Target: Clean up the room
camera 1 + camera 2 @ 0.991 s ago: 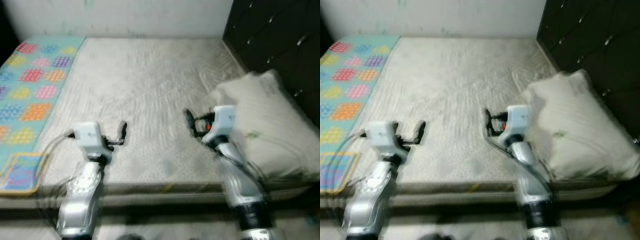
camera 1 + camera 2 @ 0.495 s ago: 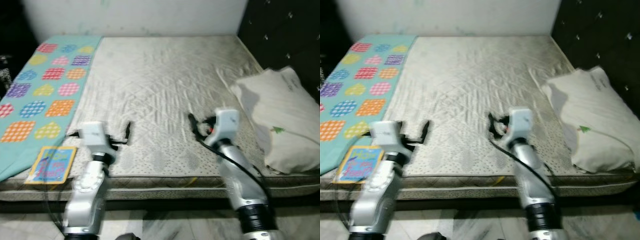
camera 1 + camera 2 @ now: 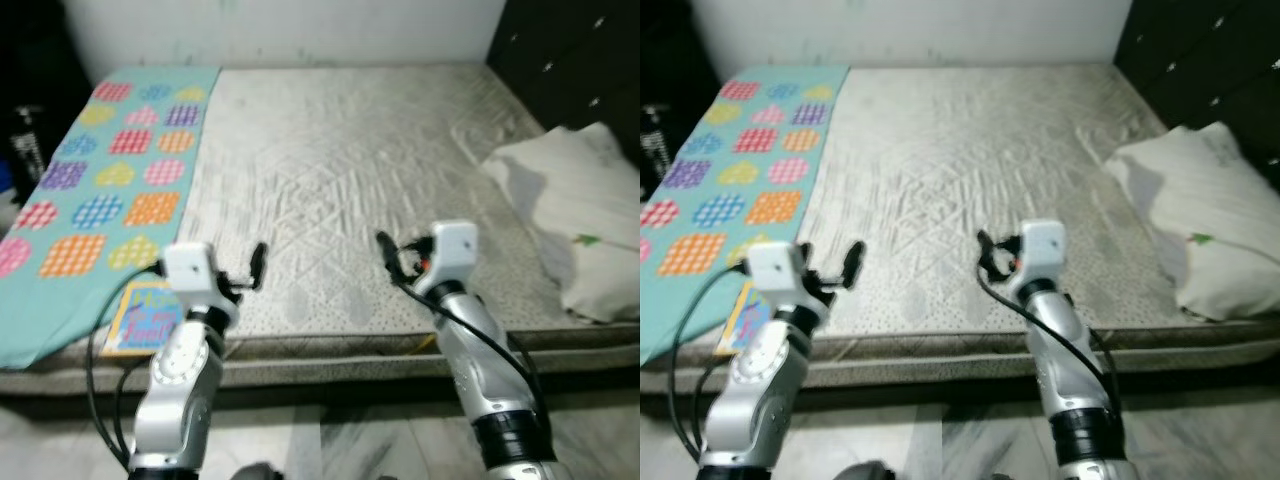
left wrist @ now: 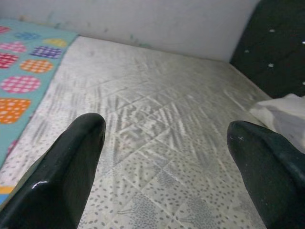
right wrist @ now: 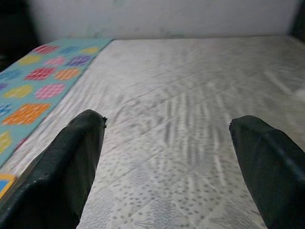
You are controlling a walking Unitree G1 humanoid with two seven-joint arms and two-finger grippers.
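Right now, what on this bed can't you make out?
- Book: cover blurred, title unreadable; the left arm covers its right edge in the head views.
- Pillow: cut off by the right edge.
- Dark object left of the blanket: too dim to identify.

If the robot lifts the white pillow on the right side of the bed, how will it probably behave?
The pillow looks soft and creased, so it would likely sag around a two-finger pinch. It seems bulky yet light. Its fabric cover may slip or bunch, so the right gripper, open now, might catch only cloth.
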